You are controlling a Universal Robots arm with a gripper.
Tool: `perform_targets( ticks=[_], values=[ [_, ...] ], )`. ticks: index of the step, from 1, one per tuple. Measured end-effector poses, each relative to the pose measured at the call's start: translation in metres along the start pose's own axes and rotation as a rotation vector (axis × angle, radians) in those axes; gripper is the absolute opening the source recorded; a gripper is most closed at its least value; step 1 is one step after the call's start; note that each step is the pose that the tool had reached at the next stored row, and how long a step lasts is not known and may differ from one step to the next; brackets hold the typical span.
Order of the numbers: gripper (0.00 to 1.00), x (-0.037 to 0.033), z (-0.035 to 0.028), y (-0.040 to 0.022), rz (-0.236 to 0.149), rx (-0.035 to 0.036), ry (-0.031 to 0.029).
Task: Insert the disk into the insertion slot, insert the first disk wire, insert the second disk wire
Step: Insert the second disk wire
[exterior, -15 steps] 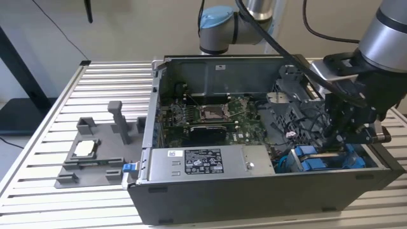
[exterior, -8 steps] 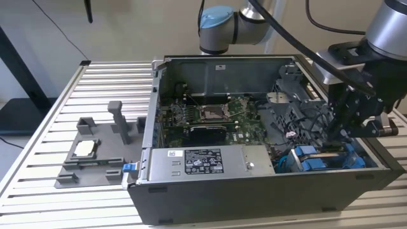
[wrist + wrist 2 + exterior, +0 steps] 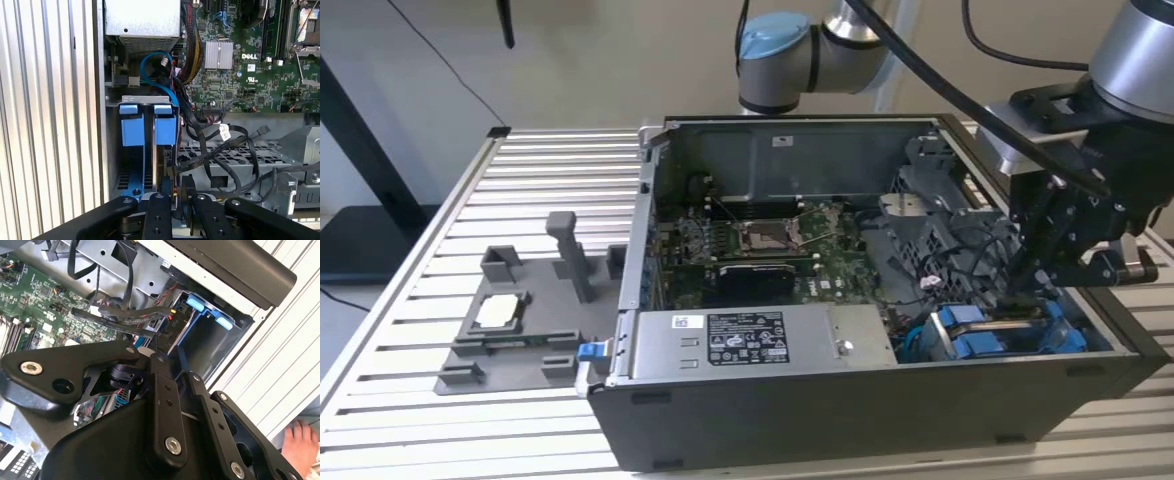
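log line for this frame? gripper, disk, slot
gripper: near the top rim of the computer case, at a black cable end | disk: seated in the insertion slot, blue carrier tabs up | wire: not confirmed plugged

The arm (image 3: 817,52) has silver tube segments and a light-blue joint cap at the upper middle of the exterior view, with black cables draped beside it. The gripper (image 3: 175,197) is matte black, built of flat linkage bars pinned with silver screws

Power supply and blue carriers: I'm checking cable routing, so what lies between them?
In the first wrist view, a looped blue cable and bundled black wires lie between the power supply and the blue carriers.
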State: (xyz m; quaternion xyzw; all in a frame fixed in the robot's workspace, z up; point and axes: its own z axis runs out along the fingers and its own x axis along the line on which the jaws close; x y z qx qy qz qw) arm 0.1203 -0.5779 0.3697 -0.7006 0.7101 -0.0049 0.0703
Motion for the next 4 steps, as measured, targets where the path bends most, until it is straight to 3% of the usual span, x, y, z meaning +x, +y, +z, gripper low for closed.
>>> perform_targets(
  ticks=[4],
  values=[
    [0.24,0.0,-0.0001,0.0,0.0,0.0,0.0]
  ],
)
